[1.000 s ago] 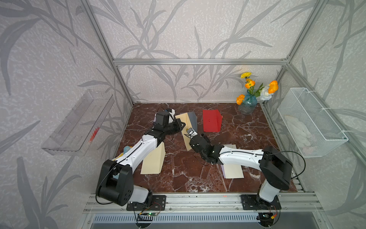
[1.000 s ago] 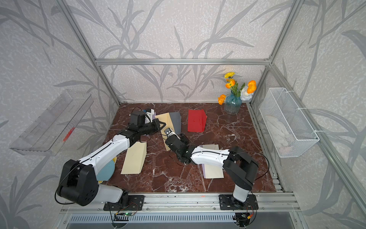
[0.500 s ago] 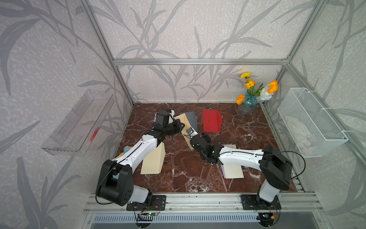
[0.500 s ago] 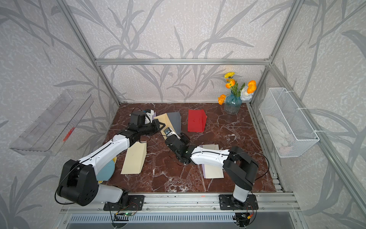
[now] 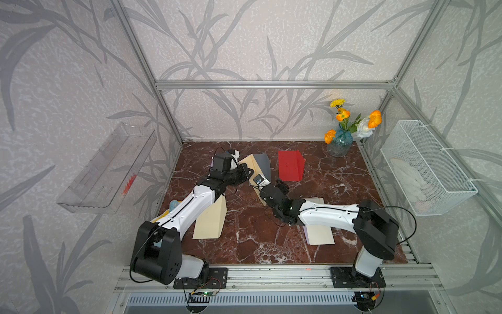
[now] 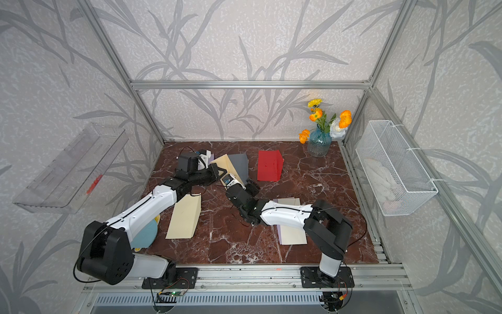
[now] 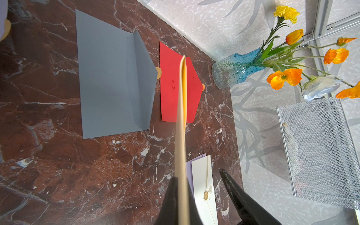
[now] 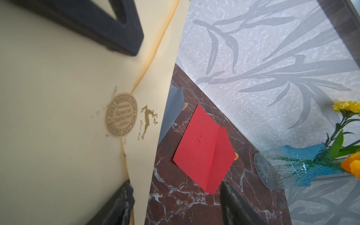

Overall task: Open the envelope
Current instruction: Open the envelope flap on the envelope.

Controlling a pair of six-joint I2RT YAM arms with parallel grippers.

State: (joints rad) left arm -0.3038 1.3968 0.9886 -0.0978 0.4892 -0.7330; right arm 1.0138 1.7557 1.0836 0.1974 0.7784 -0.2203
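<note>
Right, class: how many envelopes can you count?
6 clearly: cream envelope held upright; grey envelope and red envelope open at the back; second cream envelope beside the left arm; pale envelope atop lavender envelope under the right arm. A lavender corner behind the left arm might be another.

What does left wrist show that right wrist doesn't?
Left wrist only: left gripper shut on the cream envelope, seen edge-on; the whole gray envelope, flap open; a sealed white envelope; wire basket. Right wrist only: the cream envelope's face, gold seal on the flap tip, deer print; right gripper open at its edge. Both: red envelope, blue vase, marble table.
</note>
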